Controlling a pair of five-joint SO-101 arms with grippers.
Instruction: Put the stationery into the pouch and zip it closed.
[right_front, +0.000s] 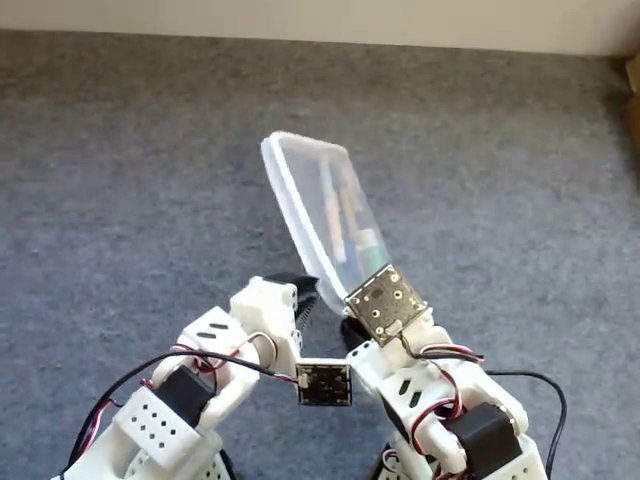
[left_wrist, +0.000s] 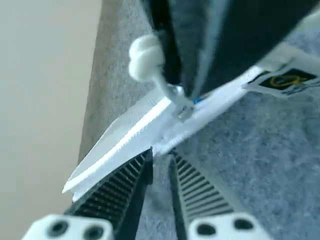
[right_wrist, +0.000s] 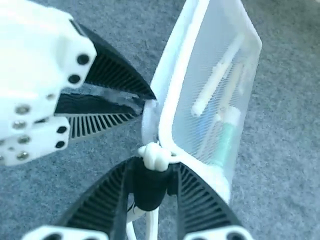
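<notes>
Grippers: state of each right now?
Left gripper: closing on the pouch edge.
Right gripper: shut on the zip pull.

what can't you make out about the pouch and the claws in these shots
- stationery: right wrist view, seen only through the pouch wall, so the kinds of items are unclear
- how far the zip is closed: the right claw covers the part around the zip pull
- high view: right claw's tips hidden under the arm's wrist
</notes>
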